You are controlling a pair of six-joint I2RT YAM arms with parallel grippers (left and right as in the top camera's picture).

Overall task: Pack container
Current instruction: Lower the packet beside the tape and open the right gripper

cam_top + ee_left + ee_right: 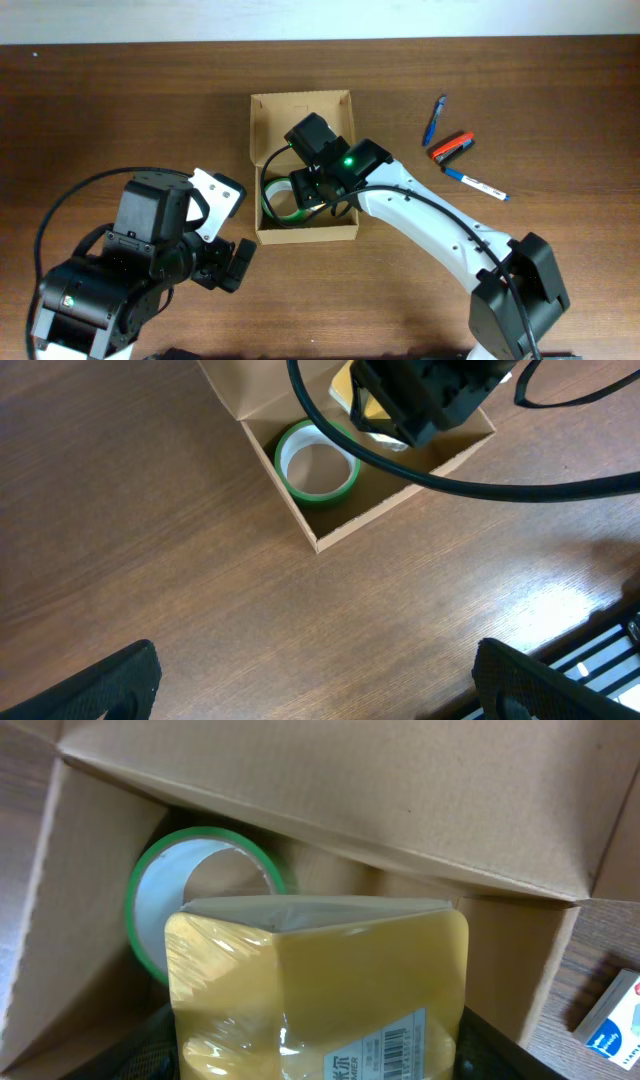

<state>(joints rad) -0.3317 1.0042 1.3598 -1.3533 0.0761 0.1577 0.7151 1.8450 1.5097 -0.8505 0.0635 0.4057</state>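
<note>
The container (pixel 300 98) is an open tan cardboard box at mid-table, its wall also seen in the left wrist view (pixel 370 515) and the right wrist view (pixel 330 790). Inside it lies a green tape roll (pixel 278 200) (pixel 317 460) (pixel 160 890). My right gripper (pixel 318 190) (pixel 320 1045) is above the box, shut on a yellow plastic-wrapped pack (pixel 320 980) with a barcode label; its dark fingers (pixel 150 1050) press both sides. The pack hangs beside the roll. My left gripper (pixel 228 268) (pixel 320 680) is open over bare table, left of the box's front corner.
Right of the box lie a blue pen (pixel 435 120), an orange-red item (pixel 452 147) and a white marker with blue ends (pixel 475 183). A blue-and-white item (pixel 610 1020) shows outside the box wall. Black cables (pixel 480 485) cross above the box.
</note>
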